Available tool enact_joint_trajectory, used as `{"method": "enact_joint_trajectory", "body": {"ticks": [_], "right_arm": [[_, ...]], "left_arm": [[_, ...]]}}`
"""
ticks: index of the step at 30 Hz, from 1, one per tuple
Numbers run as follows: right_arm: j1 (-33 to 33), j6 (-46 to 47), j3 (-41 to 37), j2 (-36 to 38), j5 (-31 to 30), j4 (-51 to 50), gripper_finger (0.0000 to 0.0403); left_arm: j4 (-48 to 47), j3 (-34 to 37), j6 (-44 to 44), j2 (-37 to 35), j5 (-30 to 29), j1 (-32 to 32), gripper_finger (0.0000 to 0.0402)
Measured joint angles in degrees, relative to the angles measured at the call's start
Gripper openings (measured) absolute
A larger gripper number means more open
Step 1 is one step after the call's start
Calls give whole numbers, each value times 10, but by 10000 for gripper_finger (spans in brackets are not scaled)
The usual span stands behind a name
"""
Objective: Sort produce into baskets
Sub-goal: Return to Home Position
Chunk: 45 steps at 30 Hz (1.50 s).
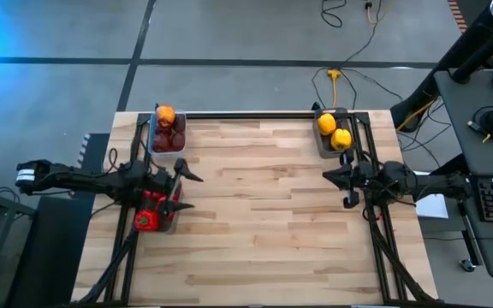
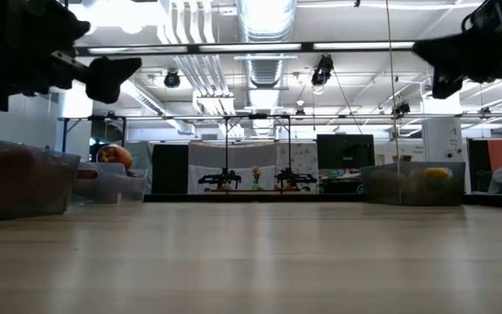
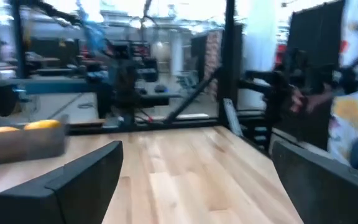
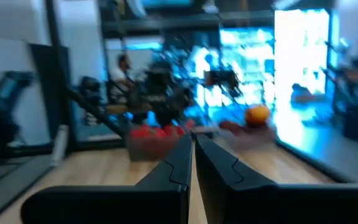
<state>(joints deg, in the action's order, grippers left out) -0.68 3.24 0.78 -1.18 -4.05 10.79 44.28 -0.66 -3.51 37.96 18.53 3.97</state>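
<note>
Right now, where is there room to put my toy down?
The middle of the table, between left gripper and right gripper, is bare. Crowded: the left edge, with apple bin and pepper bin, and around the yellow bin.

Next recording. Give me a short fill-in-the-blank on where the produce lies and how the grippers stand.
1. The yellow produce lies in the bin on the ___ side of the table.
2. The red peppers lie in another bin, closest to the ___ gripper.
3. The left gripper is ___.
4. The right gripper is ___.
Missing words: right; left; open; shut.
</note>
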Motion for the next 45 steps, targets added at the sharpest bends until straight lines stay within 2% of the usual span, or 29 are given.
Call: {"method": "enact_joint_trajectory", "body": {"ticks": [3,7,13,19,23,25,29,33,36,39,42,45], "right_arm": [[-7,-16,0,1,38,23,13],[-9,-9,0,-1,98,15,13],[-8,-9,-1,-4,101,14,13],[-8,46,-1,-7,97,-9,13],[-8,56,-1,-9,100,-88,13],[-8,91,0,-17,92,-93,13],[-8,140,4,-34,85,-98,13],[-8,148,5,-39,85,-100,13],[-8,148,6,-41,85,-102,13],[-8,148,6,-42,85,-103,13],[-8,148,6,-42,85,-103,13],[-8,148,6,-42,85,-103,13]], "left_arm": [[-36,-3,16,-12,-4,-30,393],[-31,1,43,-21,5,-42,393],[-193,1,39,-81,-3,-40,393],[-297,1,58,-189,-107,-42,393],[-374,1,74,-234,-126,-45,393],[-420,1,68,-257,-132,-45,393],[-453,-9,50,-298,-149,-46,393],[-464,-12,58,-331,-149,-47,393],[-465,-12,59,-346,-170,-47,393],[-465,-12,56,-339,-192,-47,393],[-465,-12,73,-314,-190,-47,393],[-465,-11,43,-286,-181,-47,393]]}}
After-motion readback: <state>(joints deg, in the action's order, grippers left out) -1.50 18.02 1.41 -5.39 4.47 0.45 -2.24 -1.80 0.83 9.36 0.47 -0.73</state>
